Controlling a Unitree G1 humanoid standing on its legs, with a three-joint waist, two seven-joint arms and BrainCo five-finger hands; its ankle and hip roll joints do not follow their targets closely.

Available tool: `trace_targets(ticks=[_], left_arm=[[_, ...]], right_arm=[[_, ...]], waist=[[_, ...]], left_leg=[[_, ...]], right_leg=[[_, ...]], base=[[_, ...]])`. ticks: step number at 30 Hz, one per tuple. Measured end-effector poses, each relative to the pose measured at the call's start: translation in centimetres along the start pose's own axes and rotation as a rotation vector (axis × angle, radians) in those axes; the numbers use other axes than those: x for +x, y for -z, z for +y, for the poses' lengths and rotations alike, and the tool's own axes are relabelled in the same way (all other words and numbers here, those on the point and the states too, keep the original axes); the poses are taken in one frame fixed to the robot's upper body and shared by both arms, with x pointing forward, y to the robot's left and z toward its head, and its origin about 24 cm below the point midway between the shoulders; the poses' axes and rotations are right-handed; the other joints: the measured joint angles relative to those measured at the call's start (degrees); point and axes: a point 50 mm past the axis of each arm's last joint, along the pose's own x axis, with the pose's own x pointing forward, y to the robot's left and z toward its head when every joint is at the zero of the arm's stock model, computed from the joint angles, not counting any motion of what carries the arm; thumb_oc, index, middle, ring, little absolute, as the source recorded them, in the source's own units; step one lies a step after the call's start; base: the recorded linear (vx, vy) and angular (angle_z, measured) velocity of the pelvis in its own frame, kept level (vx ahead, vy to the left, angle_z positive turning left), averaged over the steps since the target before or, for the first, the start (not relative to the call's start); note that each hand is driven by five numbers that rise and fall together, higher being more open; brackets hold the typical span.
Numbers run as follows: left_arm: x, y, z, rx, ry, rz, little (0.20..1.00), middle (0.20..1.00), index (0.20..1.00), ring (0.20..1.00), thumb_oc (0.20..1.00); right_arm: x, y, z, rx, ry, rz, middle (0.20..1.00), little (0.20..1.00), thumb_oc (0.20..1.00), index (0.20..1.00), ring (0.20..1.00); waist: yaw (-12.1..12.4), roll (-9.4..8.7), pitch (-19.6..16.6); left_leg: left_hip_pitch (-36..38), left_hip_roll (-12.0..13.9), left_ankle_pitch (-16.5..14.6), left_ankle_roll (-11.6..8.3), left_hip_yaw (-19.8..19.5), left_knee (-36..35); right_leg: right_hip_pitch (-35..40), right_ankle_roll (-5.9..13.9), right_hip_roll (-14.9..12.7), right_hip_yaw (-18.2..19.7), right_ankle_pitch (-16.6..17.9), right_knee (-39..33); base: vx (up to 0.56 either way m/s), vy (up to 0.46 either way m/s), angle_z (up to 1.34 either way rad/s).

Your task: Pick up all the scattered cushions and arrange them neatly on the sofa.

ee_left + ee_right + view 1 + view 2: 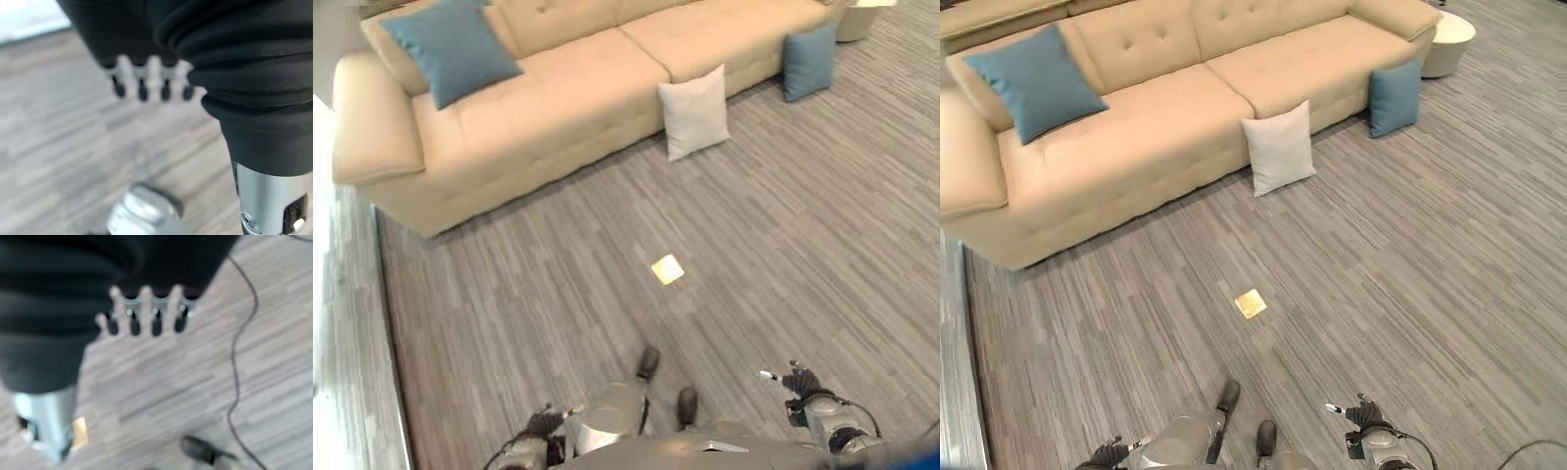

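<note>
Sofa point(1165, 117): beige, smooth leather-like skin with a soft sheen; back is button-tufted. 2 blue cushions point(1035, 81) point(1395, 98): matt woven cloth. White cushion point(1279, 149): matt cloth, smooth. Floor point(1410, 264): grey streaked wood-look planks, low gloss. Small square point(1251, 304) on floor: shiny, brass-like metal. Round stool point(1451, 41): pale, smooth.

Left hand point(146, 83) and right hand point(146, 313): silver fingers with dark tips below a black ribbed cover, each joined to a silver-grey metal wrist
</note>
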Motion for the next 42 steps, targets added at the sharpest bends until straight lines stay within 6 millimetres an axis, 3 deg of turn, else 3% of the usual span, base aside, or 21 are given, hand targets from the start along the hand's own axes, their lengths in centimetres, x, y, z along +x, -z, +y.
trace_targets(ticks=[1, 3, 5, 6, 8, 9, 12, 15, 17, 18, 20, 24, 26, 28, 32, 33, 34, 36, 38, 40, 42], left_arm=[[0.0, 0.0, 0.2, 0.000, -0.005, 0.001, 1.000, 1.000, 1.000, 1.000, 1.000], [0.3, -1.7, 0.1, 0.008, -0.002, -0.040, 1.000, 1.000, 1.000, 1.000, 1.000], [0.4, -3.2, 0.1, 0.013, 0.000, -0.078, 1.000, 1.000, 1.000, 1.000, 1.000], [0.5, -4.2, 0.4, 0.018, -0.008, -0.105, 1.000, 1.000, 1.000, 1.000, 1.000], [0.6, -5.6, 0.8, 0.025, -0.015, -0.158, 1.000, 1.000, 1.000, 1.000, 1.000], [0.6, -5.9, 0.9, 0.021, -0.018, -0.162, 1.000, 1.000, 1.000, 1.000, 1.000], [0.6, -4.9, 1.2, 0.023, -0.028, -0.116, 1.000, 1.000, 1.000, 1.000, 1.000], [0.6, -4.1, 1.5, 0.011, -0.041, -0.081, 1.000, 1.000, 1.000, 1.000, 1.000], [0.5, -2.8, 1.9, -0.002, -0.052, -0.051, 1.000, 1.000, 1.000, 1.000, 1.000], [0.4, -1.9, 1.6, -0.003, -0.044, -0.034, 1.000, 1.000, 1.000, 1.000, 1.000], [0.3, -1.5, 1.5, -0.002, -0.040, -0.027, 1.000, 1.000, 1.000, 1.000, 1.000], [0.3, -1.4, 0.1, -0.010, -0.005, -0.026, 1.000, 1.000, 1.000, 1.000, 1.000], [0.3, -1.9, 0.2, 0.007, -0.003, -0.040, 1.000, 1.000, 1.000, 1.000, 1.000], [0.4, -2.7, 0.4, 0.009, -0.006, -0.067, 1.000, 1.000, 1.000, 1.000, 1.000], [0.5, -3.4, 0.2, 0.011, 0.002, -0.087, 1.000, 1.000, 1.000, 1.000, 1.000], [0.5, -3.4, 0.5, 0.010, -0.005, -0.082, 1.000, 1.000, 1.000, 1.000, 1.000], [0.5, -3.1, 0.8, -0.019, -0.017, -0.073, 1.000, 1.000, 1.000, 1.000, 1.000], [0.3, -1.4, 1.9, -0.022, -0.047, -0.033, 1.000, 1.000, 1.000, 1.000, 1.000], [0.2, -0.8, 2.0, -0.022, -0.045, -0.016, 1.000, 1.000, 1.000, 1.000, 1.000], [0.2, -0.9, 1.9, -0.005, -0.027, -0.016, 1.000, 1.000, 1.000, 1.000, 1.000], [0.4, -2.6, 1.9, 0.030, -0.019, -0.067, 1.000, 1.000, 1.000, 1.000, 1.000]], right_arm=[[-0.1, 0.8, 0.1, -0.001, -0.004, 0.031, 1.000, 1.000, 1.000, 1.000, 1.000], [-0.2, 1.1, 0.7, -0.045, -0.025, 0.043, 1.000, 1.000, 1.000, 1.000, 1.000], [0.0, -0.4, 1.1, -0.040, -0.040, -0.003, 1.000, 1.000, 1.000, 1.000, 1.000], [0.0, -0.8, 1.4, -0.052, -0.053, -0.030, 1.000, 1.000, 1.000, 1.000, 1.000], [-0.2, 0.2, 1.8, -0.060, -0.065, 0.000, 1.000, 1.000, 1.000, 1.000, 1.000], [-0.2, -0.4, 2.1, -0.055, -0.070, -0.017, 1.000, 1.000, 1.000, 1.000, 1.000], [-0.2, -0.9, 2.5, -0.058, -0.084, -0.039, 1.000, 1.000, 1.000, 1.000, 1.000], [-0.2, -1.0, 2.7, -0.059, -0.091, -0.039, 1.000, 1.000, 1.000, 1.000, 1.000], [-0.4, -0.1, 2.9, -0.074, -0.100, -0.012, 1.000, 1.000, 1.000, 1.000, 1.000], [-0.4, 0.2, 3.1, -0.078, -0.104, 0.000, 1.000, 1.000, 1.000, 1.000, 1.000], [-0.6, 1.3, 2.9, -0.084, -0.101, 0.025, 1.000, 1.000, 1.000, 1.000, 1.000], [-0.3, 0.1, 1.5, -0.060, -0.060, -0.020, 1.000, 1.000, 1.000, 1.000, 1.000], [-0.2, -0.6, 1.4, -0.062, -0.057, -0.044, 1.000, 1.000, 1.000, 1.000, 1.000], [0.1, -2.1, 1.4, -0.049, -0.055, -0.075, 1.000, 1.000, 1.000, 1.000, 1.000], [0.3, -2.7, 0.9, -0.054, -0.043, -0.084, 1.000, 1.000, 1.000, 1.000, 1.000], [0.2, -2.1, 1.0, -0.071, -0.051, -0.059, 1.000, 1.000, 1.000, 1.000, 1.000], [0.2, -1.6, 1.0, -0.073, -0.051, -0.035, 1.000, 1.000, 1.000, 1.000, 1.000], [-0.1, 0.0, 1.7, -0.067, -0.070, 0.000, 1.000, 1.000, 1.000, 1.000, 1.000], [-0.2, 0.1, 2.1, -0.061, -0.079, 0.003, 1.000, 1.000, 1.000, 1.000, 1.000], [-0.3, 0.1, 2.7, -0.056, -0.096, -0.002, 1.000, 1.000, 1.000, 1.000, 1.000], [-0.4, -0.3, 2.9, -0.054, -0.106, -0.023, 1.000, 1.000, 1.000, 1.000, 1.000]], waist=[[-1.0, -0.10, 0.0], [-0.5, -0.49, -0.2], [0.7, 0.28, 0.4], [-0.5, -0.62, 0.2], [-0.9, -2.94, -0.7], [-0.6, -3.45, -0.6], [-1.5, -3.47, -0.3], [-2.4, -4.07, 0.1], [-3.5, -4.44, -0.1], [-3.4, -4.53, -0.2], [-3.6, -5.38, -1.3], [-0.7, -5.75, -1.3], [-0.3, -5.82, -0.5], [-0.5, -7.57, 1.6], [-0.8, -5.86, 2.5], [0.3, -3.97, 2.1], [1.3, -3.38, 1.6], [2.3, -5.97, -1.1], [1.9, -5.98, -1.8], [1.9, -4.14, -2.1], [0.9, -4.24, -1.5]], left_leg=[[2.1, -0.1, 0.0, 3.52, -0.2, -1.4], [4.9, -0.6, -2.1, 5.88, 1.2, -1.2], [7.1, 1.8, -3.3, 6.75, 5.1, -1.7], [7.4, 1.1, -3.8, 7.49, 5.2, -1.0], [9.1, -0.9, -6.0, 9.87, 5.1, -0.9], [9.8, -1.4, -6.6, 10.69, 5.1, -1.1], [11.4, -1.3, -7.4, 9.78, 4.9, -2.2], [13.8, -2.0, -10.1, 7.98, 4.7, -2.9], [16.9, -2.1, -12.4, 8.03, 2.0, -1.8], [19.2, -1.5, -13.8, 5.93, 0.2, -2.3], [18.2, -2.2, -16.2, 3.92, -3.0, 5.0], [1.1, -3.8, -15.2, 1.12, -0.2, 36.1], [-2.4, -2.9, -15.2, 1.08, 1.0, 38.7], [-3.0, -3.1, -14.6, 1.32, 1.0, 21.5], [-4.6, -3.1, -3.4, 0.67, 5.9, -1.5], [-6.6, -2.3, 1.4, -0.18, 5.9, -2.6], [-6.3, -1.4, 1.8, 0.46, 6.5, -3.1], [-6.2, -3.5, 4.0, 4.56, 7.8, 0.6], [-2.5, -3.9, 2.5, 8.87, 8.5, -1.2], [2.2, -2.2, 2.8, 9.76, 8.9, -3.8], [5.0, -3.0, 0.4, 10.45, 8.6, -3.7]], right_leg=[[0.8, 0.93, -0.5, 0.2, -1.0, 1.4], [-1.6, 3.92, -0.7, 0.6, -3.1, 9.1], [-13.2, 9.62, 0.5, -0.8, -4.0, 34.0], [-16.7, 11.52, -0.6, -1.5, -3.7, 42.1], [-19.2, 11.08, -4.3, -2.1, -5.4, 46.6], [-19.6, 9.51, -6.2, -4.2, -6.6, 44.4], [-19.6, 8.89, -7.1, -6.6, -6.3, 30.3], [-19.8, 9.46, -6.9, -8.9, 1.8, 8.0], [-18.3, 8.26, -5.6, -6.4, 4.6, 5.1], [-16.8, 6.91, -4.6, -7.5, 5.0, 8.8], [-13.4, 2.10, -4.4, -7.1, 6.2, 8.3], [-8.9, -1.94, -4.2, -8.5, 6.0, 2.8], [-7.8, -1.93, -4.2, -9.5, 6.0, 1.8], [-2.5, -2.11, -4.1, -10.5, 4.8, -1.6], [1.7, -0.18, -2.7, -10.7, 0.4, -2.0], [4.3, -0.55, -0.9, -9.4, -2.6, -2.0], [6.0, -0.43, -0.4, -8.2, -4.0, -2.1], [7.7, 0.59, -2.9, -6.6, -5.9, -1.7], [6.7, 3.31, -3.5, -6.3, -7.4, 6.2], [0.7, 6.46, -3.7, -6.5, -8.6, 23.4], [-7.6, 10.18, -5.8, -5.8, -7.0, 41.9]], base=[[0.23, 0.220, -0.46], [0.19, 0.225, -0.71], [0.06, 0.097, -0.82], [0.13, 0.094, -0.06], [0.25, 0.088, 0.06], [0.31, -0.002, -0.32], [0.34, -0.065, -0.08], [0.48, -0.145, 0.19], [0.41, -0.170, 0.69], [0.33, -0.185, 0.89], [0.15, -0.127, 0.93], [0.15, -0.169, 0.37], [0.36, -0.107, 0.30], [0.24, -0.014, 0.15], [0.40, 0.030, -0.04], [0.71, 0.155, -0.42], [0.58, 0.190, -0.63], [0.30, 0.158, -0.56], [0.16, 0.137, -0.31], [0.12, 0.128, -0.22], [0.23, 0.132, -0.07]])
